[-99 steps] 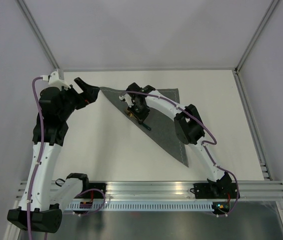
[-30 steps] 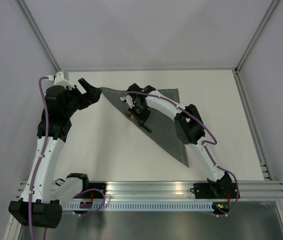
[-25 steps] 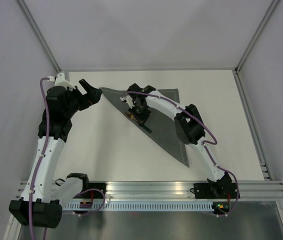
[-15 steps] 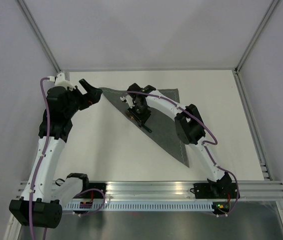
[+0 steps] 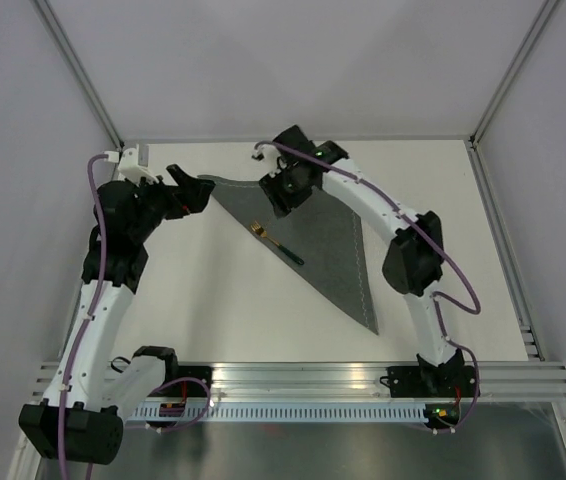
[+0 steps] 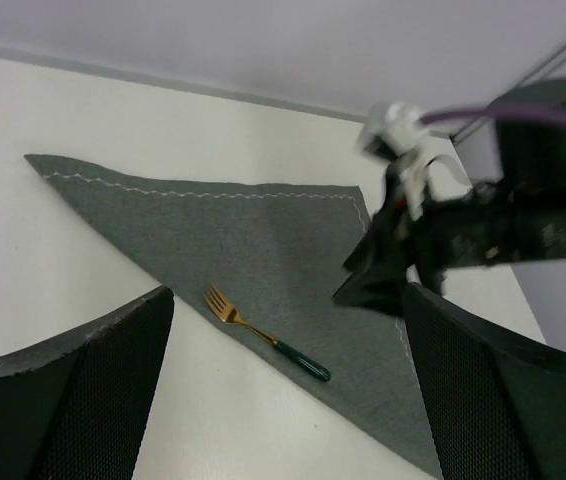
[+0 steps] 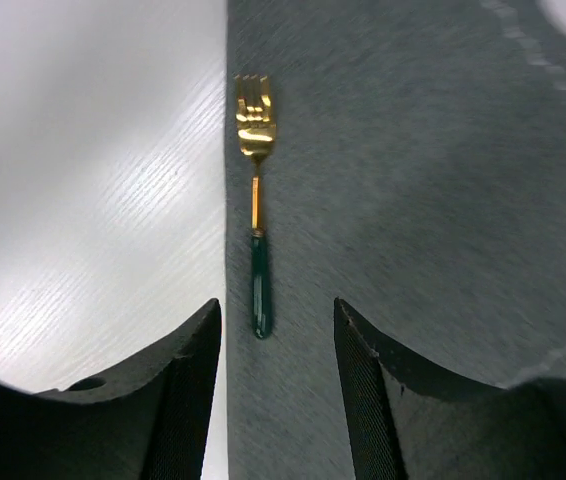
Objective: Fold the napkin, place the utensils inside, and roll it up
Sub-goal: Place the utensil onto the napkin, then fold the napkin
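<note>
The dark grey napkin [image 5: 333,235] lies folded into a triangle, its long folded edge running from far left to near right. The fork [image 5: 276,243], with a gold head and a dark green handle, lies on the napkin along that edge, head toward the far left. My right gripper [image 5: 281,192] hangs open above the napkin's far part, apart from the fork. In the right wrist view the fork [image 7: 256,240] lies ahead of the open right gripper [image 7: 275,400], on the napkin [image 7: 413,200]. My left gripper [image 5: 195,190] is open beside the napkin's far-left corner. The left wrist view shows the fork [image 6: 268,335] and napkin [image 6: 263,225].
The white table [image 5: 213,300] is walled at the back and both sides. The aluminium rail [image 5: 293,380] with both arm bases runs along the near edge. The right arm [image 5: 403,250] arches over the napkin's right side.
My right gripper opened, let go of the fork and rose away toward the far side. The fork now lies alone on the napkin. My left gripper shifted slightly right.
</note>
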Tool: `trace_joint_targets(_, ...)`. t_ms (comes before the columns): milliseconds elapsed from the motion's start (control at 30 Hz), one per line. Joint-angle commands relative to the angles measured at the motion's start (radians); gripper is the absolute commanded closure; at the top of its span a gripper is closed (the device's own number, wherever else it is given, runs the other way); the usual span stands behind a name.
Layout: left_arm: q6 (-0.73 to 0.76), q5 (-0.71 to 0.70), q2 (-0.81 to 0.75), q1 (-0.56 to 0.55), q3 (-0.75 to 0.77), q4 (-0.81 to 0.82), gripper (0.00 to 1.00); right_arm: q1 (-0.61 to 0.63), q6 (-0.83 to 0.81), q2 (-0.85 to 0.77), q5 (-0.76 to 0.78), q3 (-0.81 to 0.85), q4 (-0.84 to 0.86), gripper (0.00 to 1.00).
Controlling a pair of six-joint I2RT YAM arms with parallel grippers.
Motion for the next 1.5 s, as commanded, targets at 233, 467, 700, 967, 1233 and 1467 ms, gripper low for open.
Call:
trace_joint_targets(233,0.387,-0.317,-0.051,-0.606,-0.193,0.226,0.0,-0.55,0.131,-0.465,-0.179,-0.341,0.25,0.44)
trace_joint_targets(467,0.574,-0.803,0.172,-1.06,-0.386,0.542,0.0,-0.805,0.101,-0.493,-0.305,-0.424,0.259,0.44)
trace_joint_targets(700,0.908,-0.939,0.554,-1.339,-0.409,0.962,0.0,-0.888,0.098,-0.487,-0.343,-0.487,0.297,0.45)
trace_joint_targets(967,0.89,-0.628,0.65,-1.362,-0.442,1.096,0.0,-0.905,0.1,-0.495,-0.357,-0.528,0.337,0.46)
trace_joint_targets(1233,0.804,-0.491,0.762,-1.384,-0.374,1.092,0.03,-0.937,0.098,-0.496,-0.377,-0.551,0.356,0.48)
trace_joint_targets(1467,0.812,-0.471,0.883,-1.396,-0.273,1.105,0.06,-0.961,0.104,-0.496,-0.401,-0.568,0.373,0.51)
